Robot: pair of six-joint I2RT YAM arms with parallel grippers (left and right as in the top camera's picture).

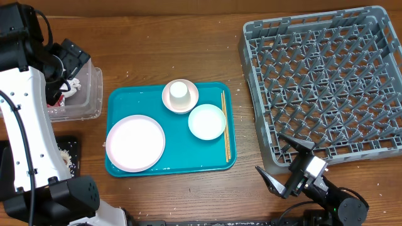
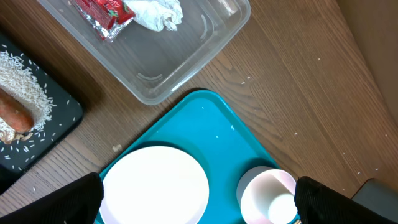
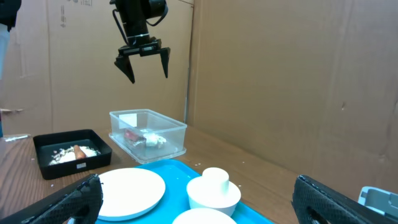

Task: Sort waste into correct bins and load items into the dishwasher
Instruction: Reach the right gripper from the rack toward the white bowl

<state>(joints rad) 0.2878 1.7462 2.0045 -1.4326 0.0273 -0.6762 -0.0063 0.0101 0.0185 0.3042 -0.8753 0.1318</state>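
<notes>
Sorting looks done: napkin [image 2: 155,14] + wrapper [image 2: 102,14] lie in tub [image 2: 186,68], carrot [image 2: 13,112] + rice [image 2: 28,78] in black tray [image 2: 59,127]. Plates [image 1: 135,143], cup [image 1: 179,91], chopsticks [image 1: 225,125] sit on teal tray [image 1: 182,157] — none in rack [image 1: 326,81] yet. L gripper [image 3: 148,73] hangs above tub, jaws apart, empty; R gripper [image 1: 269,152] near rack's front corner, apart too. Next, I'd judge, loading — R should take chopsticks, nearest it.

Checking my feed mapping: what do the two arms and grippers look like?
The left arm has a broad white link, black joints and black cables along it. The left gripper is black with two tapered fingers. The right gripper is black, with a pale block behind its fingers.
</notes>
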